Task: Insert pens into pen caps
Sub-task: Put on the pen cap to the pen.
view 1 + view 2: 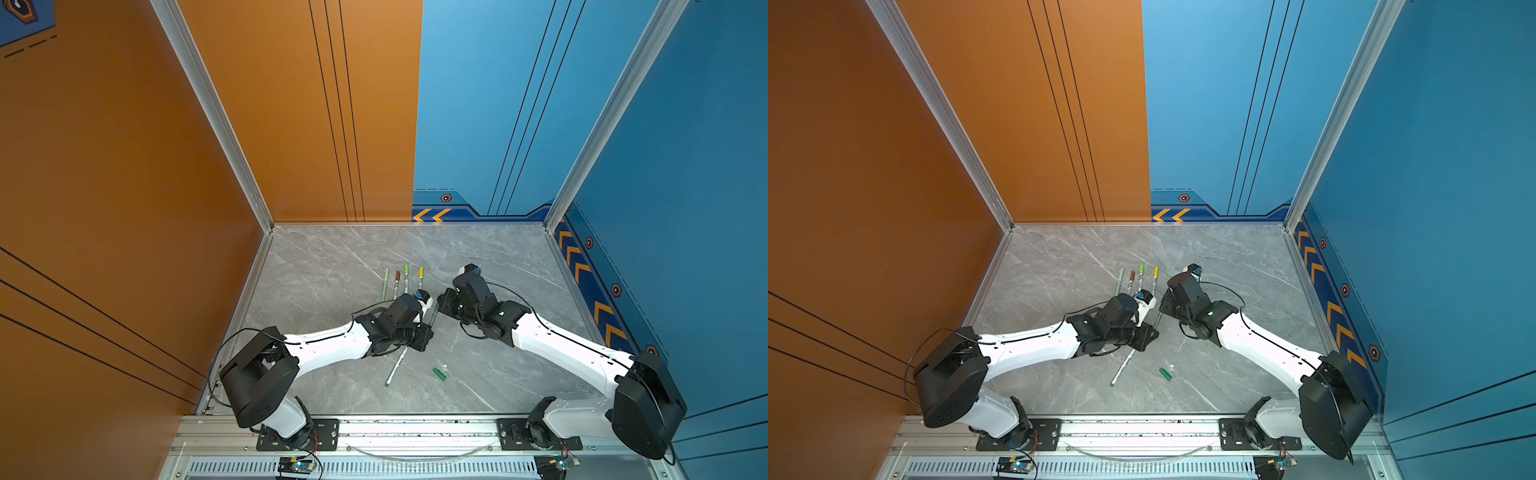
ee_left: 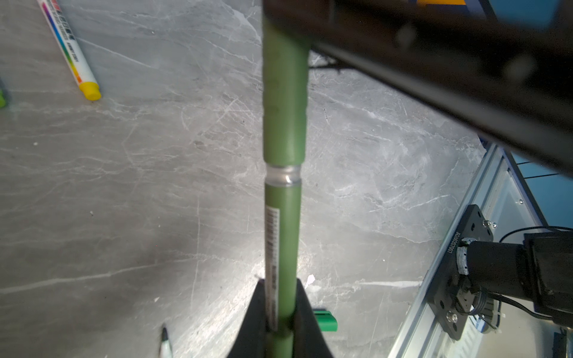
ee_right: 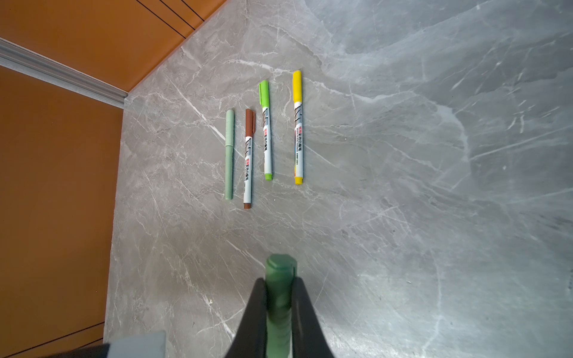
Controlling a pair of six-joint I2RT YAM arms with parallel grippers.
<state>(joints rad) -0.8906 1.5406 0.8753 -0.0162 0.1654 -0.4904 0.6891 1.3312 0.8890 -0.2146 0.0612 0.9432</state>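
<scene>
My left gripper (image 2: 280, 288) is shut on the barrel of an all sage-green pen (image 2: 282, 235). A sage-green pen cap (image 2: 285, 93) sits over its tip, with a silver ring showing at the joint. My right gripper (image 3: 280, 285) is shut on that cap (image 3: 280, 266), whose closed end pokes past the fingertips. In both top views the two grippers meet at mid-table around this pen (image 1: 433, 316) (image 1: 1158, 319). A white pen with a dark green end (image 1: 397, 368) lies uncapped near the front, and a loose green cap (image 1: 439, 374) lies to its right.
Behind the grippers, a sage-green pen (image 3: 228, 155), a brown one (image 3: 248, 161), a light green one (image 3: 266, 133) and a yellow one (image 3: 297, 130) lie capped in a row. An orange wall bounds the left side, a blue wall the right, and an aluminium rail (image 1: 415, 428) the front.
</scene>
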